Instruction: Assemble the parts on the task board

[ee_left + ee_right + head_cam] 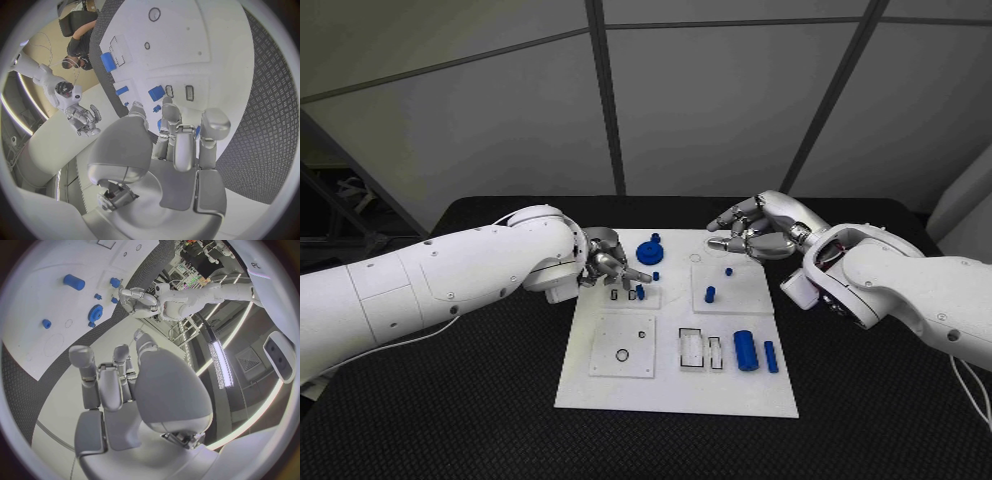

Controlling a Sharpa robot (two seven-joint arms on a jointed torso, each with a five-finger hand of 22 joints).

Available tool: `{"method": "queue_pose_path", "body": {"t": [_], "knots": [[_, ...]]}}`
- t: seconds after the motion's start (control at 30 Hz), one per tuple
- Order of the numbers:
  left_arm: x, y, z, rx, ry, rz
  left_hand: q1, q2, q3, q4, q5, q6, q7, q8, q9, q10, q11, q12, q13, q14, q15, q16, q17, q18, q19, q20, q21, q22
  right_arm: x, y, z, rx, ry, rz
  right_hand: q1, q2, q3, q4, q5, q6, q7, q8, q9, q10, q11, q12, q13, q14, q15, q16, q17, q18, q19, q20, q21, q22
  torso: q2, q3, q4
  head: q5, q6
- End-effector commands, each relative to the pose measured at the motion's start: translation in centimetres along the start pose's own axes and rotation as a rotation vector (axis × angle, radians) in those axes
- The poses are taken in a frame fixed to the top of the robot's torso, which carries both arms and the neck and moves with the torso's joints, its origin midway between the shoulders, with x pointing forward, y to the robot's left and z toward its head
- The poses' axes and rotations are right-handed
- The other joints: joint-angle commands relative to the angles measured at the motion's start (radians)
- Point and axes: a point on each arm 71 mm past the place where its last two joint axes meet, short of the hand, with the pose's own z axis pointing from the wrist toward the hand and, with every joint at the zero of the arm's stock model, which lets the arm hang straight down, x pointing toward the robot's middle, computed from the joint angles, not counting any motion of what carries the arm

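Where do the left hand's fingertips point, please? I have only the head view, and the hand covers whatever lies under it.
Observer: In the left wrist view the left hand stretches its fingers toward the small blue block.
Operator: Is it holding a part?
Observer: A blue sliver shows between its fingers; I cannot tell whether it is held.
Operator: And the right hand?
Observer: The right wrist view shows the right hand with fingers extended and nothing in them.

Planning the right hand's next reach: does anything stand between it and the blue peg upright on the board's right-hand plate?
Nothing visible does. The right hand hovers open at the task board's far edge, the blue peg stands apart before it.
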Motion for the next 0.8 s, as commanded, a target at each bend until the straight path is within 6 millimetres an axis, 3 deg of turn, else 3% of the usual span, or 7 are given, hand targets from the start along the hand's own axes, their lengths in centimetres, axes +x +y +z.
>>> {"method": "queue_pose_path", "body": {"t": [0.03,0.8], "knots": [[0.18,-0.21,0.08,-0.013,0.029,0.040,0.005,0.010,0.004,-0.001,0.006,-0.009,0.002,0.007,0.003,0.002,0.000,0.003,0.001,0.062,-0.007,0.003,0.118,-0.001,0.004,-0.002,0.006,0.002,-0.14,0.09,0.08,0.002,-0.015,0.004,-0.008,0.002,-0.005,0.001,0.007,-0.002,0.001,0.003,-0.002,-0.008,0.001,-0.004,-0.002,0.014,-0.004,-0.007,-0.001,0.008,-0.008,-0.002,-0.007,-0.002,0.001,-0.0004,-0.0004,0.000,-0.003],[0.54,-1.02,0.66,-0.011,0.056,0.067,0.019,0.021,0.006,-0.003,0.017,-0.014,0.001,0.016,0.011,-0.002,-0.001,0.006,0.005,0.062,-0.007,0.004,0.119,-0.002,0.006,-0.002,0.012,0.014,0.11,0.15,0.39,0.006,-0.009,0.003,-0.008,0.002,-0.006,0.002,0.010,-0.003,0.001,0.002,-0.003,-0.009,0.001,-0.006,-0.005,0.013,-0.004,-0.009,-0.003,0.008,-0.009,-0.001,-0.010,-0.004,0.001,-0.0006,-0.0001,0.001,-0.018]]}}
